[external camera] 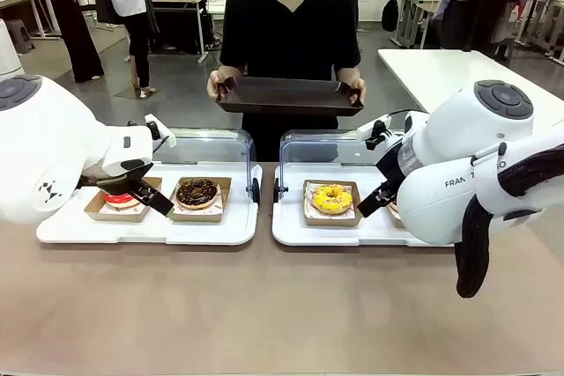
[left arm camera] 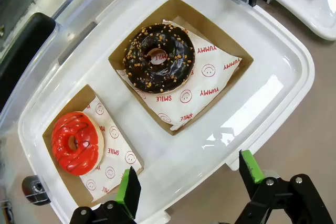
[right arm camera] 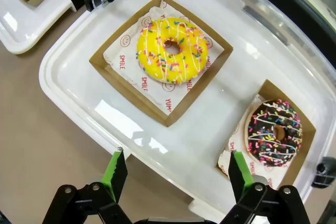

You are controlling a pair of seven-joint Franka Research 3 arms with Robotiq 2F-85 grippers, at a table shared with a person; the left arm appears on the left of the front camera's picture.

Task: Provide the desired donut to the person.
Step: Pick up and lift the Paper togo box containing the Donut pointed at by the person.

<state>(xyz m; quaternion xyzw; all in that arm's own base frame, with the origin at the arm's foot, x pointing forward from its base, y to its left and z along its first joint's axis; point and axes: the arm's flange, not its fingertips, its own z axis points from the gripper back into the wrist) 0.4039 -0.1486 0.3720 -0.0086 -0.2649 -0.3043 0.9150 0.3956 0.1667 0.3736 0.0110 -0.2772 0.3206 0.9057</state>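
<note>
Spread and empty, your left gripper (left arm camera: 188, 182) and right gripper (right arm camera: 177, 174) hover over white donut cases (external camera: 159, 228); the person (external camera: 289, 28) holds a seemingly bare dark tray (external camera: 286, 94).

red-glazed donut (left arm camera: 87, 153) | dark chocolate donut (left arm camera: 177, 62), tan crumbs | yellow donut (right arm camera: 177, 70), rainbow sprinkles | brown tray (external camera: 282, 105)

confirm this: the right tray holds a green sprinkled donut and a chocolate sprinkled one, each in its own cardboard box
No: the sprinkled donut beside the chocolate one in the right tray is yellow, not green, as the right wrist view shows. The rest stands.
</note>
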